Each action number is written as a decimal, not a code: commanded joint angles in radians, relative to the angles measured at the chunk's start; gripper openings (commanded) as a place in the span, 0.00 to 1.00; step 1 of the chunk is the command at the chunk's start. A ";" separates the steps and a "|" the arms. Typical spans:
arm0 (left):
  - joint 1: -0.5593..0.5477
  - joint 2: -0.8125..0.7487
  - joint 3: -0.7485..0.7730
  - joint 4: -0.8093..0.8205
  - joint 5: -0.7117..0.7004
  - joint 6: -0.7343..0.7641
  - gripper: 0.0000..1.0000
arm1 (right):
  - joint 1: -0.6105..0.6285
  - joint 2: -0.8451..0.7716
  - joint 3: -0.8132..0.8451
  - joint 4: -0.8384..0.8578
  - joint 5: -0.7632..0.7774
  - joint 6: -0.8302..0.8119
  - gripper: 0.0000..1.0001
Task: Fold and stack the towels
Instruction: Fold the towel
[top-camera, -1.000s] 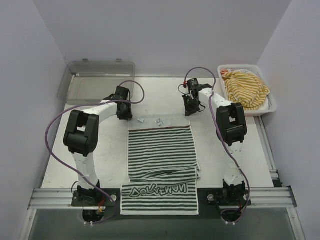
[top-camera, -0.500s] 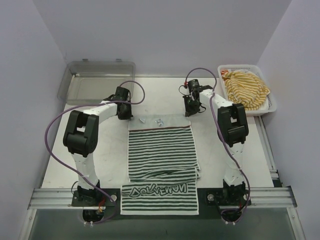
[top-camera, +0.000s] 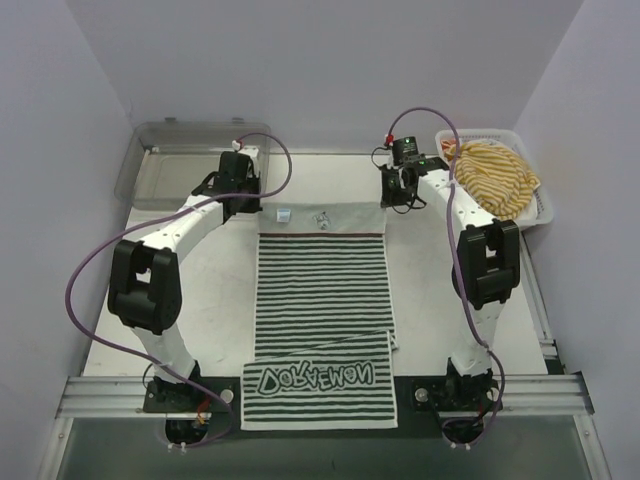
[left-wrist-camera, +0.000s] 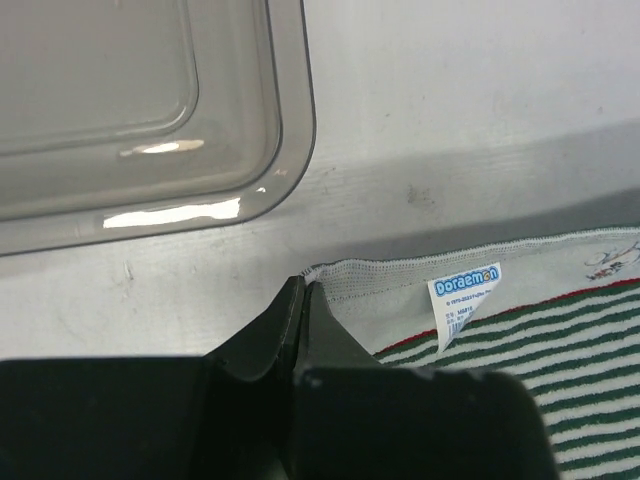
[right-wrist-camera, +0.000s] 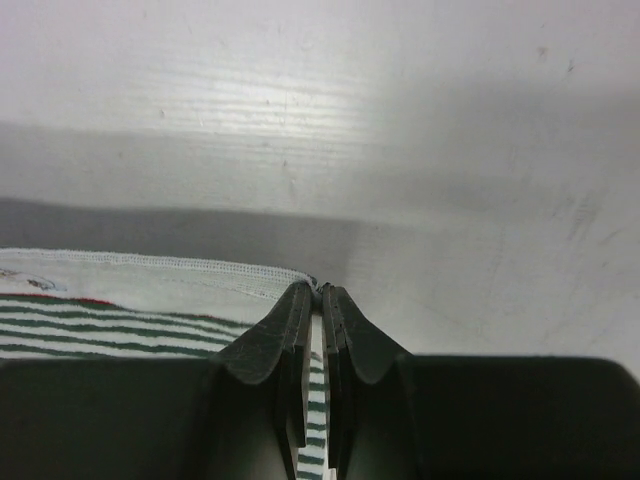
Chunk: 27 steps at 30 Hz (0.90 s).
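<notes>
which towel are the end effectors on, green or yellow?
The green towel, its far edge lifted off the table: the left end effector and right end effector each pinch a far corner. The yellow towel lies bunched in the basket, untouched.

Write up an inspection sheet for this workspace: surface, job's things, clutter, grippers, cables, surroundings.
Surface: white table, lightly scuffed.
Job's things: green-striped towel spread lengthwise at centre, near end draped over the table's near edge; yellow-striped towel bunched in the basket, far right.
Clutter: clear tray, far left.
Grippers: left gripper shut on the green-striped towel's far left corner; right gripper shut on its far right corner.
Cables: purple cables loop off both arms.
Surroundings: plain pale walls on three sides.
</notes>
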 joint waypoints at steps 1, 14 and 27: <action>0.003 -0.023 0.062 0.068 0.001 0.049 0.00 | -0.026 -0.051 0.052 0.026 0.059 0.011 0.00; 0.011 0.227 0.511 0.018 -0.012 0.018 0.00 | -0.100 0.090 0.370 0.080 0.088 0.009 0.00; 0.019 0.394 0.865 -0.050 -0.006 0.000 0.00 | -0.133 0.127 0.499 0.184 0.122 0.015 0.00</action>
